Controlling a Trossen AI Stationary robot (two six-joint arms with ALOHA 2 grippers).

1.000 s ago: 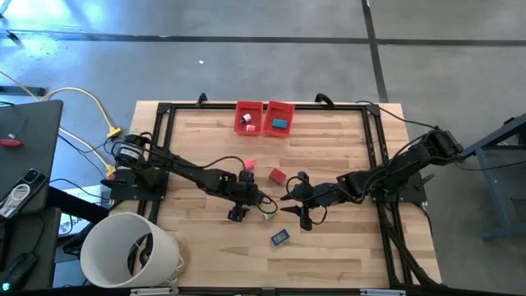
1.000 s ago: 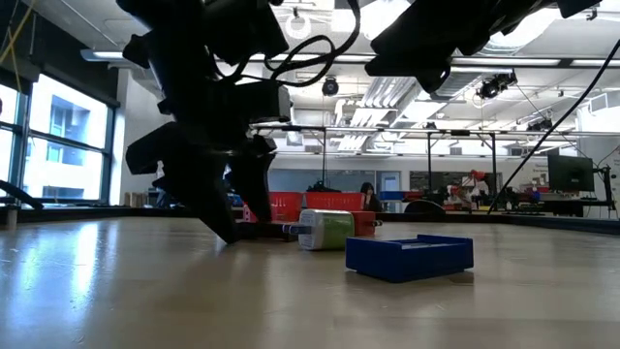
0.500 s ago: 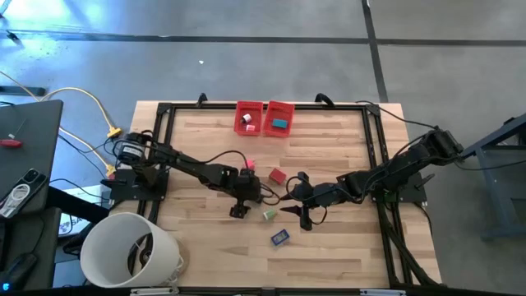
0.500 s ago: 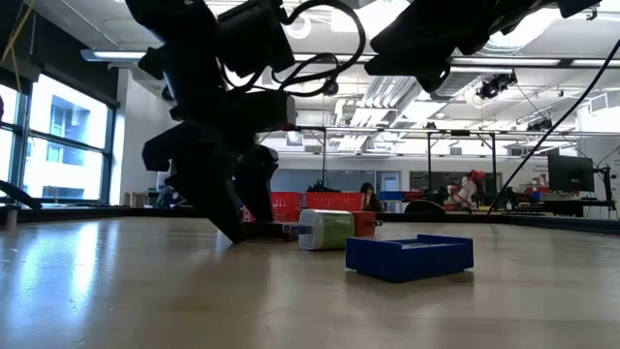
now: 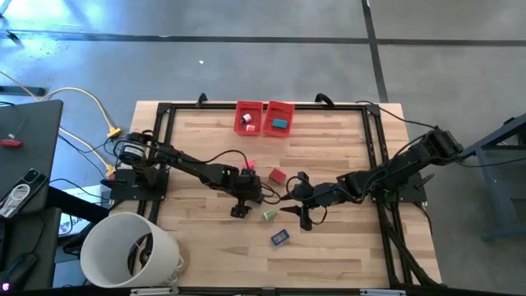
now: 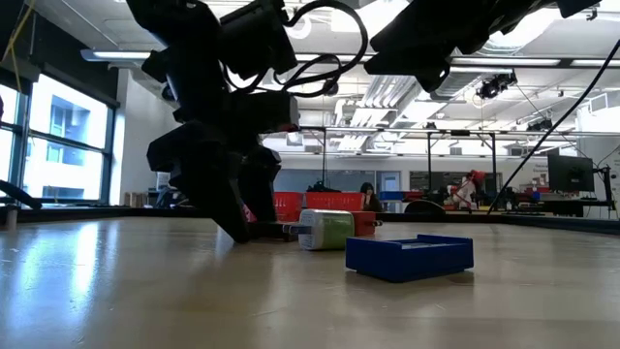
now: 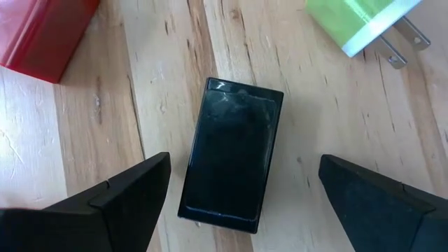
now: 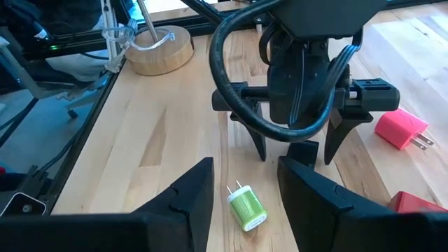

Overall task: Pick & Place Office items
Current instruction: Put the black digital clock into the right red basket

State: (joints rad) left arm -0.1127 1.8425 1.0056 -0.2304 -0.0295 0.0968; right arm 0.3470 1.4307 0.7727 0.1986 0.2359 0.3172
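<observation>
The left gripper hangs low over the middle of the table, jaws wide apart, with a black block lying flat on the wood between its fingers and touching neither. The step in hand looks like the approach to a pick: the fingers are already down on either side of the block, so the next move calls for a squeeze. The block lies slightly askew to the jaws, so a small wrist turn may be wanted first.

The right gripper waits just beside, jaws partly apart and holding nothing, facing the left arm. A green plug lies on the table below and just beyond its fingers. Loose pieces also remain: a pink plug, a red block, and a blue tray-like piece nearer the front edge.

Two red bins stand side by side at the far edge. One holds small pale and red bits, the other a teal piece. A white bucket stands off the table's near left corner; its contents cannot be made out.
</observation>
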